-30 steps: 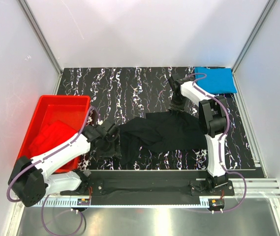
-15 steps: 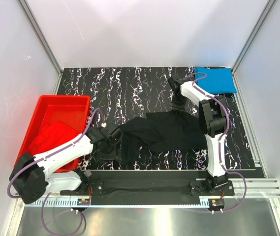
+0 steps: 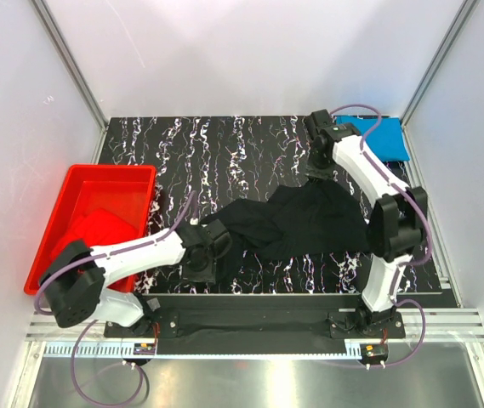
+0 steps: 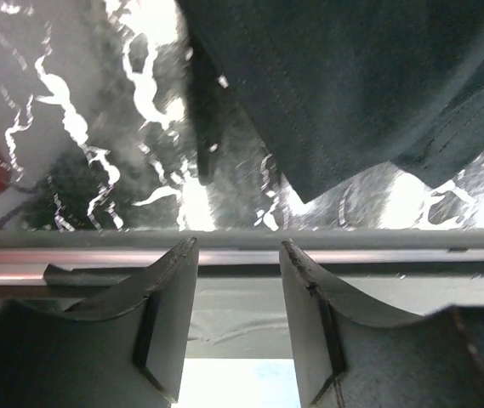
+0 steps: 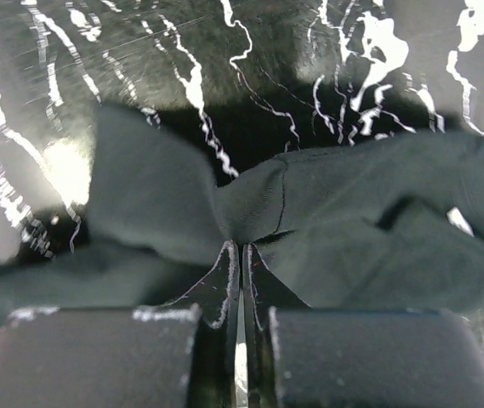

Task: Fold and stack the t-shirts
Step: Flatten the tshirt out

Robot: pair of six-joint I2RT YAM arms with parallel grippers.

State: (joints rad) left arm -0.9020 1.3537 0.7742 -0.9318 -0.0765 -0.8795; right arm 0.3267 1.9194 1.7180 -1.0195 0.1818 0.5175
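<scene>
A black t-shirt point(image 3: 310, 223) lies crumpled across the middle of the marbled table. My right gripper point(image 3: 316, 174) is shut on its far edge, and in the right wrist view the black t-shirt point(image 5: 352, 212) bunches at the right gripper point(image 5: 242, 248). My left gripper point(image 3: 201, 270) stands at the shirt's near left corner, open. In the left wrist view the left gripper point(image 4: 237, 255) has nothing between its fingers, and a corner of the black t-shirt point(image 4: 352, 93) lies just beyond them. A folded blue t-shirt point(image 3: 384, 140) rests at the far right. A red t-shirt point(image 3: 88, 238) sits in the tub.
The red plastic tub point(image 3: 110, 172) stands at the left edge of the table. A metal rail point(image 4: 242, 259) runs along the table's near edge, right under the left gripper. Pale walls and aluminium posts enclose the table on three sides.
My right gripper has shut on the black shirt's far edge and pulled it toward the far right. My left gripper lowered slightly at the shirt's corner, its jaws narrowing.
</scene>
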